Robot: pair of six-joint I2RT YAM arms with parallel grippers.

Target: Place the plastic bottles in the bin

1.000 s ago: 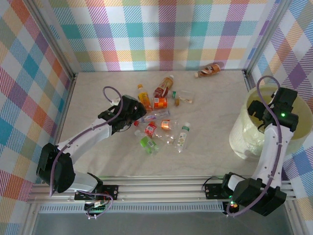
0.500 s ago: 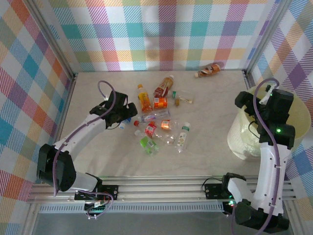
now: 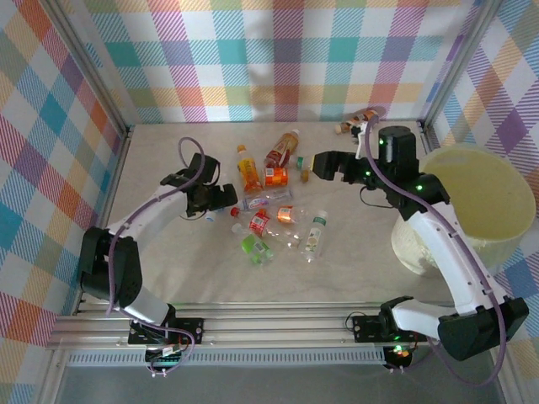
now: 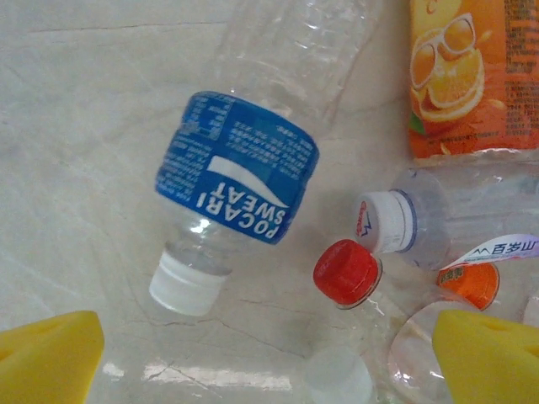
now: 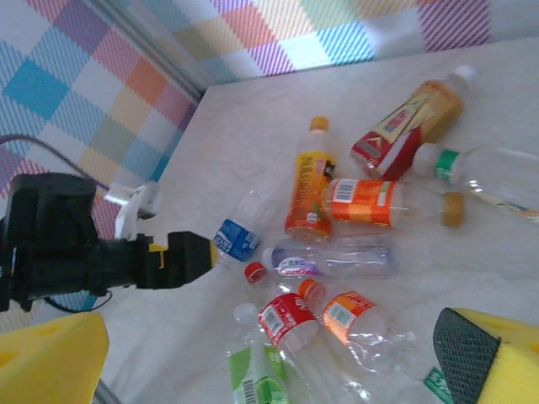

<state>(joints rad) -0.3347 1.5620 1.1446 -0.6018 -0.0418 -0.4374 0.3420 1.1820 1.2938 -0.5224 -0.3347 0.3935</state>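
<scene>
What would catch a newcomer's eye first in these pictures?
A jumble of plastic bottles lying mid-table, with a big cream bin at the right edge. The left gripper hovers open over a blue-labelled bottle, and the open right gripper hangs above the pile's far side.

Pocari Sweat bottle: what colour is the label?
Blue with white lettering. The Pocari Sweat bottle shows best in the left wrist view.
</scene>
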